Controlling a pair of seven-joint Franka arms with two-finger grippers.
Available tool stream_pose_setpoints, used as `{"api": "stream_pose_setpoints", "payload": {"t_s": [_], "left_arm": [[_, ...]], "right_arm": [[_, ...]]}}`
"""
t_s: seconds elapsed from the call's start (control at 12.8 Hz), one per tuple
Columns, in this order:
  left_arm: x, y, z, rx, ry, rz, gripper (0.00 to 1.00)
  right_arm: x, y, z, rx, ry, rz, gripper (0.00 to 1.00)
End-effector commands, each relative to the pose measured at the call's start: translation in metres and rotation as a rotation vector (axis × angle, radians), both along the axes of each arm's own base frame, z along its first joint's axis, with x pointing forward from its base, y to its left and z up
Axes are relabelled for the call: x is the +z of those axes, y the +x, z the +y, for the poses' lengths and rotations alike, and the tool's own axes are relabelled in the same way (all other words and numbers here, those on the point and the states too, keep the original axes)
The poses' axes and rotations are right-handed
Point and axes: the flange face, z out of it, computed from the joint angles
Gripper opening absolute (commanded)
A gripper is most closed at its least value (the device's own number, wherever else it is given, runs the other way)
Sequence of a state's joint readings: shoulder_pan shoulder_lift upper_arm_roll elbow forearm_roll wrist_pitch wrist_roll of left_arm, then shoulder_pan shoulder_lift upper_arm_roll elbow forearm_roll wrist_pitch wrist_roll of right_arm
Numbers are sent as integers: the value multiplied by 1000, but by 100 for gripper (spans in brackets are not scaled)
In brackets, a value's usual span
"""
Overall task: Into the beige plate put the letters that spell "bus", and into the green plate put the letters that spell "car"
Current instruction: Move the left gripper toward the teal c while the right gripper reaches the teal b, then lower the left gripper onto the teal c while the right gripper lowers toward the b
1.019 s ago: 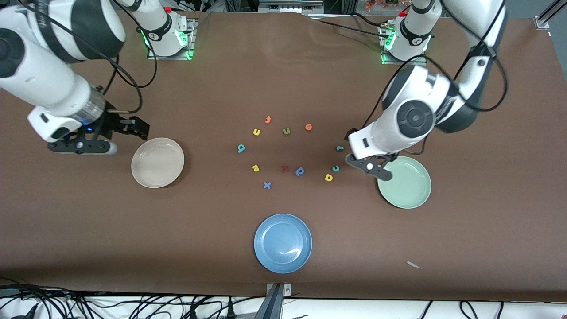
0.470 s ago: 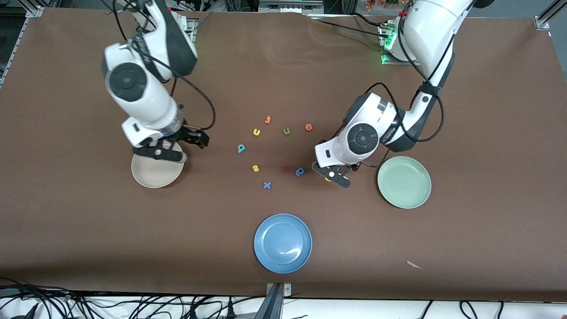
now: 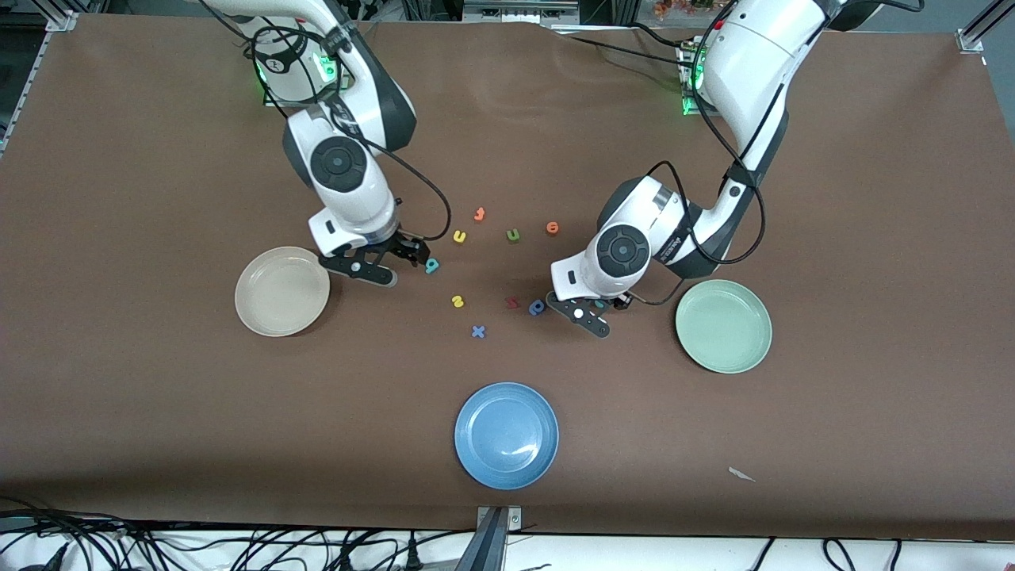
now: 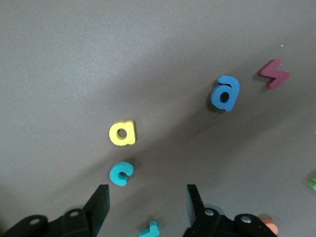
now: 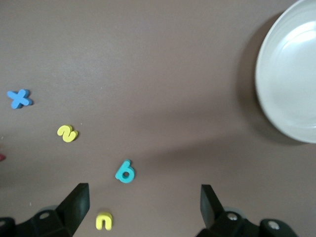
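My left gripper (image 3: 584, 314) (image 4: 147, 203) hangs open over the teal r (image 4: 149, 229), with the teal c (image 4: 121, 173) and yellow a (image 4: 122, 133) just off its fingertips. The arm hides the r and a in the front view. The green plate (image 3: 723, 326) lies toward the left arm's end. My right gripper (image 3: 358, 269) (image 5: 143, 198) is open over the table between the beige plate (image 3: 281, 291) (image 5: 291, 74) and the teal b (image 3: 432, 266) (image 5: 125, 172). The yellow u (image 3: 459, 235) (image 5: 103, 220) and yellow s (image 3: 457, 300) (image 5: 66, 133) lie close by.
A blue plate (image 3: 506, 435) sits nearest the front camera. Other loose letters lie mid-table: a green u (image 3: 513, 234), two orange ones (image 3: 479, 213) (image 3: 552, 228), a dark red one (image 3: 512, 301) (image 4: 273, 74), a blue a (image 3: 537, 306) (image 4: 225, 93), a blue x (image 3: 477, 331) (image 5: 19, 98).
Both arms have swung in toward the letters. The right gripper crossed over the beige plate to the teal b; the left gripper came off the green plate's edge to the c, a and r.
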State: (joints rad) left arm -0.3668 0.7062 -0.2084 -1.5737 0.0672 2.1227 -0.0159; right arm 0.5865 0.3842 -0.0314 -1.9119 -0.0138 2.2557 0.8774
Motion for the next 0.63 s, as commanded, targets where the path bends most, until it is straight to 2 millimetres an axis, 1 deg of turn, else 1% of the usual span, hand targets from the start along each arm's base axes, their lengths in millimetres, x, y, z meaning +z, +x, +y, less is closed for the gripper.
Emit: {"api": "stream_pose_setpoints", "payload": {"t_s": [0.0, 0.08, 0.24, 0.31, 0.47, 0.55], "left_arm": [[-19, -2, 5, -13, 29, -33, 68], [-23, -4, 8, -31, 49, -41, 68], [-27, -4, 9, -42, 57, -49, 67], [-28, -4, 8, -43, 53, -54, 67], [-36, -9, 12, -56, 64, -56, 66], [-39, -10, 14, -71, 79, -58, 66]], "right_arm": [[-34, -3, 16, -92, 11, -20, 99], [-45, -5, 21, -136, 17, -32, 99], [-58, -9, 32, -232, 30, -50, 99], [-66, -9, 33, -290, 34, -55, 99], [-70, -9, 34, -412, 39, -59, 99], [-72, -9, 34, -447, 38, -56, 99]]}}
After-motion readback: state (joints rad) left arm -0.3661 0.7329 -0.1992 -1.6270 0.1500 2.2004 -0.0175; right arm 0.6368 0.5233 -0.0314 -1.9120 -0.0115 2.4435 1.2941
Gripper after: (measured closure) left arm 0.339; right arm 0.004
